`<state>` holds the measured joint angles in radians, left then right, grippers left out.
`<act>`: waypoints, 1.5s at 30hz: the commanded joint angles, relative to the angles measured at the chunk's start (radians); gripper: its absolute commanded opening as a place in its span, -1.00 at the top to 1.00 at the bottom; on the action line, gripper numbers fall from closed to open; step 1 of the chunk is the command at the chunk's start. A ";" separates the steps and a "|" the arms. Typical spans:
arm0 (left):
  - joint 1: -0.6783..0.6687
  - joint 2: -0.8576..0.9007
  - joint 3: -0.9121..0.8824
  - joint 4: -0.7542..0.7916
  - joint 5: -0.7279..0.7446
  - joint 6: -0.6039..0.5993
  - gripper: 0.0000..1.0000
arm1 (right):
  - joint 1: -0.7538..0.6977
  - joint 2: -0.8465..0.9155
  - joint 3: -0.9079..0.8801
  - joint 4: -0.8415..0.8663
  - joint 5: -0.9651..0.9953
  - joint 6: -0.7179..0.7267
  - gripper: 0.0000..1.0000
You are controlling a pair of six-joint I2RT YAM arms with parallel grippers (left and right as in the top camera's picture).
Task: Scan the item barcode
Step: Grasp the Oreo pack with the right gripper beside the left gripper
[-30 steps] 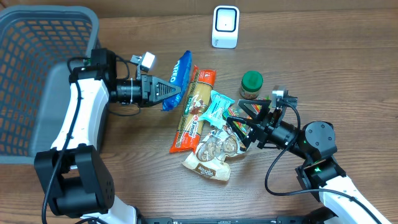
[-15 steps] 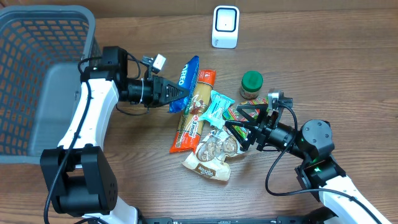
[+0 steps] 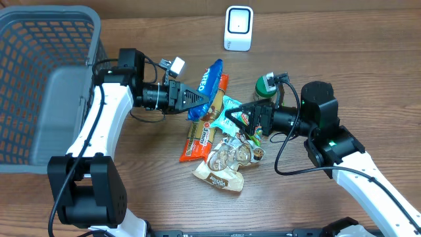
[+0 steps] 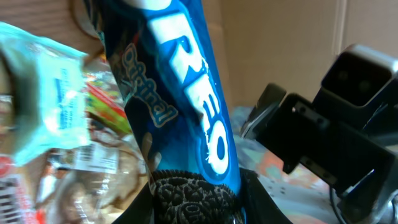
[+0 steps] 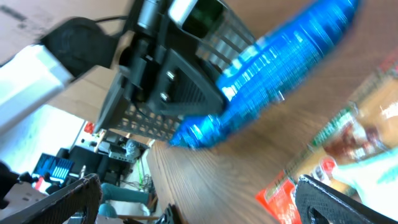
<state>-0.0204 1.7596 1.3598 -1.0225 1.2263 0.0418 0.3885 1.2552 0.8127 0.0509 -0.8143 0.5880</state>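
My left gripper [image 3: 196, 99] is shut on the lower end of a blue Oreo pack [image 3: 209, 80], holding it off the table above the snack pile. In the left wrist view the pack [image 4: 186, 93] rises from between the jaws of that gripper [image 4: 196, 208], its printed front toward the camera. No barcode shows on the pack in any view. My right gripper [image 3: 240, 118] hangs open and empty just right of the pack, pointing at it. The right wrist view has the pack [image 5: 280, 74] above the wide-apart right gripper [image 5: 199, 205]. A white scanner [image 3: 238, 27] stands at the table's back.
A grey basket [image 3: 39, 66] fills the left side. On the table lie a long orange-red pack [image 3: 199, 138], a teal packet [image 3: 230, 108] and a clear cookie bag [image 3: 227, 161]. A green-lidded jar [image 3: 265, 85] stands beside the right arm.
The left arm has carried the Oreo pack to the right. The right arm has swung up and left, bringing its open gripper close to the pack.
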 commanded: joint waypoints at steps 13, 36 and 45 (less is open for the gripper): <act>-0.006 -0.006 -0.002 -0.027 0.356 0.085 0.92 | -0.125 0.033 0.024 0.109 -0.095 -0.085 -1.00; -0.150 -0.006 -0.002 0.000 0.356 0.085 0.92 | -0.108 0.206 0.025 0.416 -0.196 0.071 -1.00; -0.150 -0.006 -0.002 0.001 0.356 0.086 0.92 | -0.108 0.206 0.025 0.435 -0.145 0.071 -0.22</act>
<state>-0.1703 1.7596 1.3598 -1.0237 1.5372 0.0898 0.2760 1.4590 0.8204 0.4725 -0.9714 0.6529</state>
